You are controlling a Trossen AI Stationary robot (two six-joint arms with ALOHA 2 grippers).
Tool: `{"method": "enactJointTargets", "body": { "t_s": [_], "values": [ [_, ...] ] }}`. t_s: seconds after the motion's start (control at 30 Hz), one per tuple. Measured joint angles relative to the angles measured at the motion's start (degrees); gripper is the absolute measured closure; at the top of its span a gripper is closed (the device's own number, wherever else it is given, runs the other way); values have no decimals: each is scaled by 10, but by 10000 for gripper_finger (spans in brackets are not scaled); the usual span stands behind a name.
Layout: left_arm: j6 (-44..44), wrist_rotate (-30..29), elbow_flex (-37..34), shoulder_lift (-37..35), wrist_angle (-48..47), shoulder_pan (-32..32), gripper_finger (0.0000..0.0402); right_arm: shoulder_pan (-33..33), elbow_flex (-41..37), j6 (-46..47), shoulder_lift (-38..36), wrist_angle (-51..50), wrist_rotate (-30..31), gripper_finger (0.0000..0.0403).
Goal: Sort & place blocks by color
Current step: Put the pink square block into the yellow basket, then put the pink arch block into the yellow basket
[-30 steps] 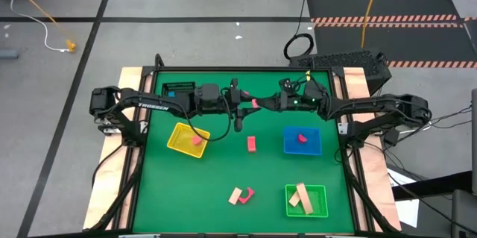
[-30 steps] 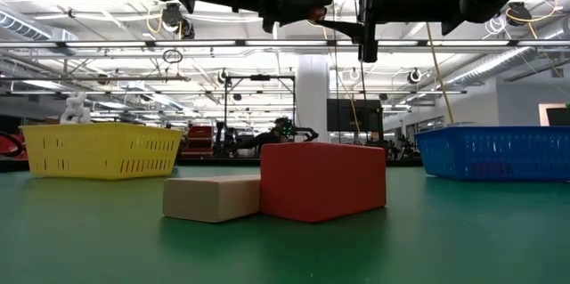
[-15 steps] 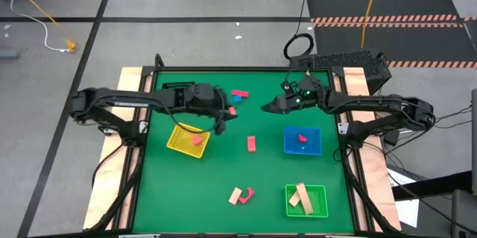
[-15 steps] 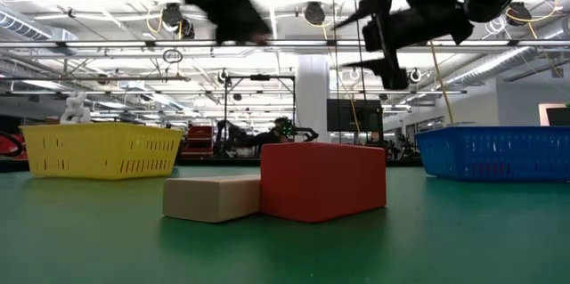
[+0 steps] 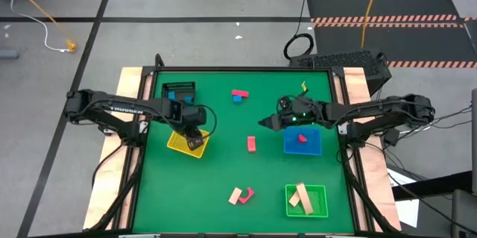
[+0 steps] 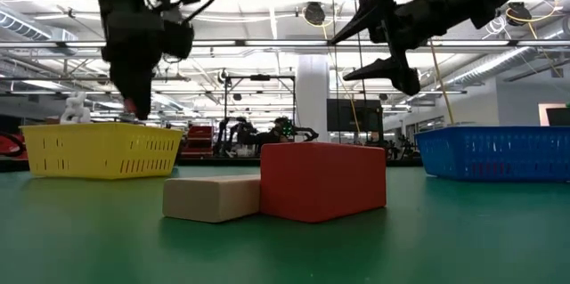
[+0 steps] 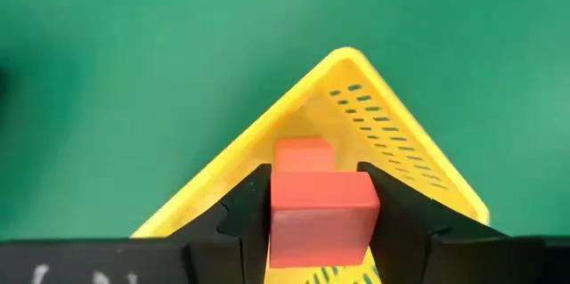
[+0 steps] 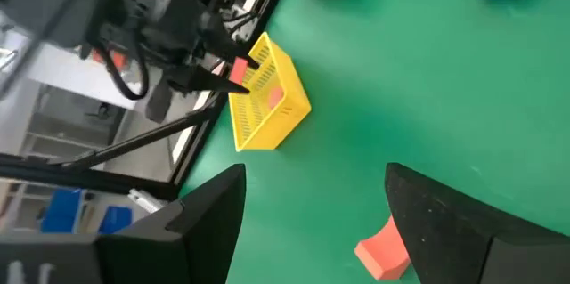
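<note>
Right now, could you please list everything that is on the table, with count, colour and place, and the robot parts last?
yellow tray: 1, yellow, left side; one red block inside
blue tray: 1, blue, right side; one red block inside
green tray: 1, green, near right corner; tan blocks inside
black tray: 1, black, far left
loose blocks: red and blue pair far centre; red centre; tan and red pair near edge
left gripper: over yellow tray, shut on held red block
right gripper: open, beside blue tray
</note>
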Motion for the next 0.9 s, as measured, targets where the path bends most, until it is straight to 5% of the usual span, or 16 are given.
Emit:
{"method": "enactJointTargets", "body": {
  "t_s": [0.4,0.67,0.9],
  "values": [
    [-132,-13,-98,0,57,-2,256,96,16,17,51,1,125,145],
    [-160,3,-99,-4,43,-2,143,105,78,17,137,-23,122,145],
    [-166,30,-97,-22,42,-2,130,106,168,-15,168,-166,104,145]
  ]
}}
